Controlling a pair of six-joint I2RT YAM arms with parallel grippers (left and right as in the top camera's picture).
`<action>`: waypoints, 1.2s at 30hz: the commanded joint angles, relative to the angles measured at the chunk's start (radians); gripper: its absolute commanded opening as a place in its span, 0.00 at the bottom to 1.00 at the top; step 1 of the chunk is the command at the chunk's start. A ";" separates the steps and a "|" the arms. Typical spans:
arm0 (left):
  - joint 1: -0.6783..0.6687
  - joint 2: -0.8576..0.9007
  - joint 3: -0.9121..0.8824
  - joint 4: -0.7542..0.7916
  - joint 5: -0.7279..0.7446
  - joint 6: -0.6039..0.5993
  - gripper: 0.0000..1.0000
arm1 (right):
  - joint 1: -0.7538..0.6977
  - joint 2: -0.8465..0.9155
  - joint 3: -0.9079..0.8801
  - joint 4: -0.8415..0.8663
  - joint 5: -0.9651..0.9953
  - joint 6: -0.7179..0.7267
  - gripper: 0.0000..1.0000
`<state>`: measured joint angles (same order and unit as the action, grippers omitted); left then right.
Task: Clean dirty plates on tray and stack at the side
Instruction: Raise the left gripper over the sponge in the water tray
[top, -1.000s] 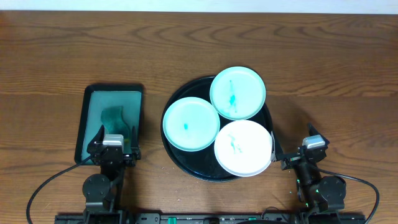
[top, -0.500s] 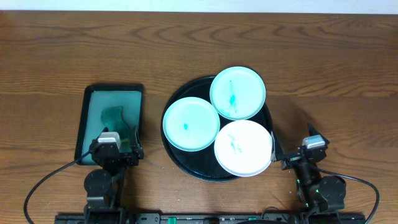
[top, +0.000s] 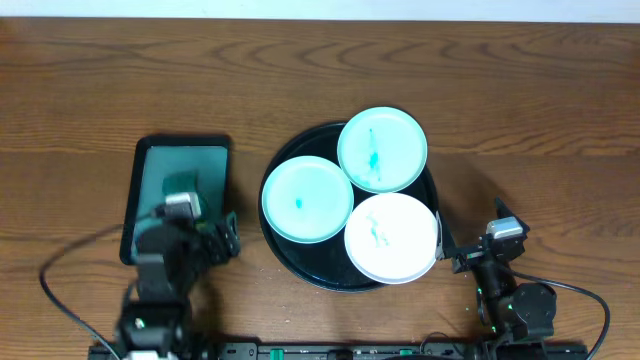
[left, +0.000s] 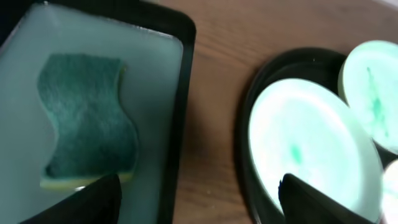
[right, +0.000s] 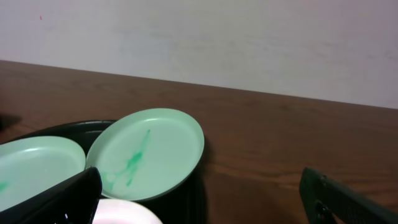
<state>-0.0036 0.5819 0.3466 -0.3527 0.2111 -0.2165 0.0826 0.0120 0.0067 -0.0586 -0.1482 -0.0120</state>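
- The left hand (left: 202, 196) has just moved. A second ago it was higher, at the near end of the small teal tray (top: 137, 190). Now its arm is lower and leans forward over this tray.
- Its two fingers stand wide apart and there is nothing between them. In the left wrist view they look down on the green sponge (left: 87, 118), which lies flat in the teal tray, just ahead of one fingertip.
- The right hand (right: 199, 196) has not changed its place beside the right rim of the round black tray (top: 290, 262). It is also fully open and holds nothing.
- The three plates lie where they were, all on the black tray:
  - one mint plate (top: 307, 199) is on the left,
  - one mint plate (top: 382, 149) is at the far side, with its edge out over the rim,
  - the white plate (top: 391, 238) is at the near right.
- Each plate shows a small teal smear near the centre.
- I judge that the work is only starting. No plate looks wiped, and none is stacked on the worktop (top: 100, 80) beside the tray.
- The move of the left arm suggests that the sponge is the first thing to take. For that, the hand must come lower and close on it.
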 joint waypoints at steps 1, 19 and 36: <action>0.005 0.177 0.242 -0.099 0.005 0.013 0.81 | 0.011 -0.005 -0.002 -0.003 0.002 -0.012 0.99; 0.005 0.810 0.806 -0.723 -0.070 0.047 0.81 | 0.011 -0.005 -0.002 -0.003 0.002 -0.012 0.99; 0.005 0.816 0.805 -0.723 -0.070 0.047 0.81 | 0.010 -0.005 -0.001 0.022 0.029 -0.029 0.99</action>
<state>-0.0029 1.3960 1.1305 -1.0706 0.1509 -0.1822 0.0826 0.0120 0.0067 -0.0475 -0.1474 -0.0128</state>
